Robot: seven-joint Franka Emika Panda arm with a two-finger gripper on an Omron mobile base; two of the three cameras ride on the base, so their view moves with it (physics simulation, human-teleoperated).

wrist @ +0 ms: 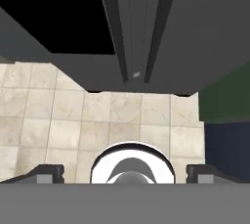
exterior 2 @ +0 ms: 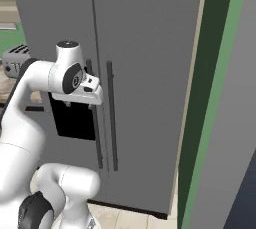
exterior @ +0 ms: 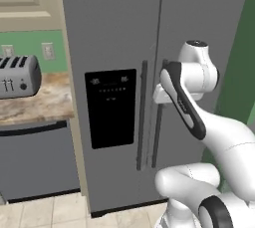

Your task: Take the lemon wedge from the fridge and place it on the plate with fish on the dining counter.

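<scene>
The fridge point(exterior: 119, 33) point(exterior 2: 150, 48) is a tall grey double-door unit with both doors closed and a black dispenser panel point(exterior: 110, 107) on its left door. Its two long vertical handles point(exterior: 143, 115) point(exterior 2: 111, 115) meet at the centre seam. My white hand point(exterior: 160, 94) point(exterior 2: 92, 93) hovers just in front of those handles at about mid height. In the hand view my gripper point(wrist: 124, 171) looks down the door fronts point(wrist: 195, 22) to the floor, its fingertips point(wrist: 49, 171) far apart and nothing between them. The lemon wedge is hidden behind the closed doors. The plate with fish and the dining counter are out of view.
A toaster point(exterior: 17, 75) stands on the marbled countertop point(exterior: 45, 102) left of the fridge, with a grey dishwasher front point(exterior: 35, 160) below. A green wall point(exterior 2: 210, 98) and a grey panel point(exterior 2: 235, 123) close in on the right. Beige floor tiles point(wrist: 122, 115) lie below.
</scene>
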